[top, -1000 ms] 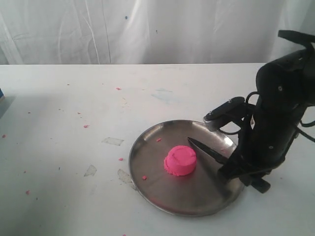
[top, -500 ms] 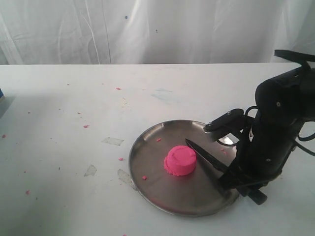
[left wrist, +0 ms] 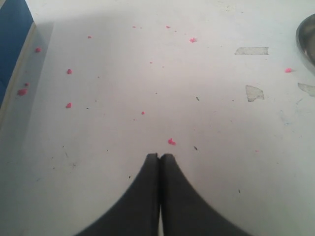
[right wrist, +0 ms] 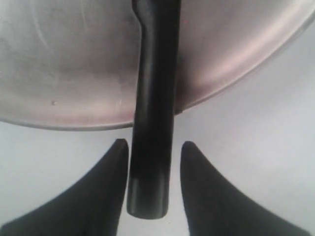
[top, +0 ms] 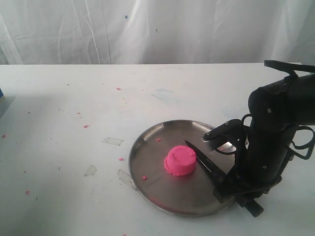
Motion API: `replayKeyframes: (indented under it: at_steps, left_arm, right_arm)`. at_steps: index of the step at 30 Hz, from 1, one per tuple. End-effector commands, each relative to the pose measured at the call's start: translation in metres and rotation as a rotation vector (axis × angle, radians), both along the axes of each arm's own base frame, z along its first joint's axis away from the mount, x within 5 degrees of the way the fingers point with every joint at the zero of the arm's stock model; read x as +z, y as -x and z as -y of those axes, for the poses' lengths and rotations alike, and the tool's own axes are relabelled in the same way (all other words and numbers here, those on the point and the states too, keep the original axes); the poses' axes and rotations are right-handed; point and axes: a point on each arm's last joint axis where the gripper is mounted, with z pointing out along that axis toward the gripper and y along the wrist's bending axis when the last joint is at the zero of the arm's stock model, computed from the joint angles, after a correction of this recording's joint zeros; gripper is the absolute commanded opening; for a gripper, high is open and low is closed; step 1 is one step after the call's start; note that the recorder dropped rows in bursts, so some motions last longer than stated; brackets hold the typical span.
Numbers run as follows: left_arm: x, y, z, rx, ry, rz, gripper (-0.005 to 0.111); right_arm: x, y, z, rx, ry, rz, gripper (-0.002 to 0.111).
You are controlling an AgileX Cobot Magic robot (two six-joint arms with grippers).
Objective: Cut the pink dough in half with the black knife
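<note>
The pink dough (top: 180,160) is one round puck in the middle of the steel plate (top: 162,196). The black knife (top: 204,162) lies slanted, its blade tip close to the dough's right side and its handle (right wrist: 152,98) crossing the plate's rim (right wrist: 74,73). My right gripper (top: 231,189) is at the plate's front right. In the right wrist view the right gripper (right wrist: 154,143) straddles the handle's end, open, with a gap showing on one side. My left gripper (left wrist: 160,156) is shut on nothing over bare table and is out of the exterior view.
Pink crumbs (left wrist: 171,141) and bits of clear tape (top: 112,141) dot the white table left of the plate. A blue object (left wrist: 12,34) stands at the far left edge. A white curtain hangs behind the table.
My right arm has come down and toward the table's front, lowering the held knife onto the plate's rim, and the gripper has opened to let go. The knife's tip has shifted slightly left, toward the dough. The dough has not moved.
</note>
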Motion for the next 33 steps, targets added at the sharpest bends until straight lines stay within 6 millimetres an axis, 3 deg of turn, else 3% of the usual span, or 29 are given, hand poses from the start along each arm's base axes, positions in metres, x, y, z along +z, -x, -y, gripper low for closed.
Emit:
replayKeyframes:
  at_steps: [1,5,10,14,17,20,22,25,28,30,33]
  left_arm:
    - [-0.001,0.0,0.001,-0.007,0.006,0.001,0.0]
    - [-0.001,0.0,0.001,-0.007,0.006,0.001,0.0]
    - [-0.001,0.0,0.001,-0.007,0.006,0.001,0.0]
    - [-0.001,0.0,0.001,-0.007,0.006,0.001,0.0]
    - [-0.001,0.0,0.001,-0.007,0.006,0.001,0.0]
    - [-0.001,0.0,0.001,-0.007,0.006,0.001,0.0]
    - [-0.001,0.0,0.001,-0.007,0.006,0.001,0.0]
    - [-0.001,0.0,0.001,-0.007,0.006,0.001,0.0]
    - [-0.001,0.0,0.001,-0.007,0.006,0.001,0.0]
    - [-0.001,0.0,0.001,-0.007,0.006,0.001,0.0]
    - [-0.001,0.0,0.001,-0.007,0.006,0.001,0.0]
  right_arm:
    - [0.0,0.0,0.003,0.001,0.004,-0.008,0.042]
    - [0.01,-0.001,0.002,0.0,0.01,-0.017,0.042]
    - [0.043,-0.003,0.002,0.009,-0.051,0.129,0.042]
    - [0.055,-0.015,0.03,-0.123,-0.041,0.253,0.042]
    - [0.049,-0.022,0.058,-0.325,-0.092,0.212,0.042]
    - [0.036,-0.021,0.084,-0.426,-0.158,0.035,0.042]
    - [0.03,-0.017,0.093,-0.464,-0.294,-0.084,0.042]
    - [0.032,-0.009,0.091,-0.384,-0.592,-0.167,0.042]
    - [0.026,0.008,0.082,-0.193,-0.809,-0.187,0.042]
    - [0.023,0.008,0.08,-0.121,-0.835,-0.119,0.042]
    - [0.02,-0.01,0.085,-0.232,-0.779,0.071,0.042]
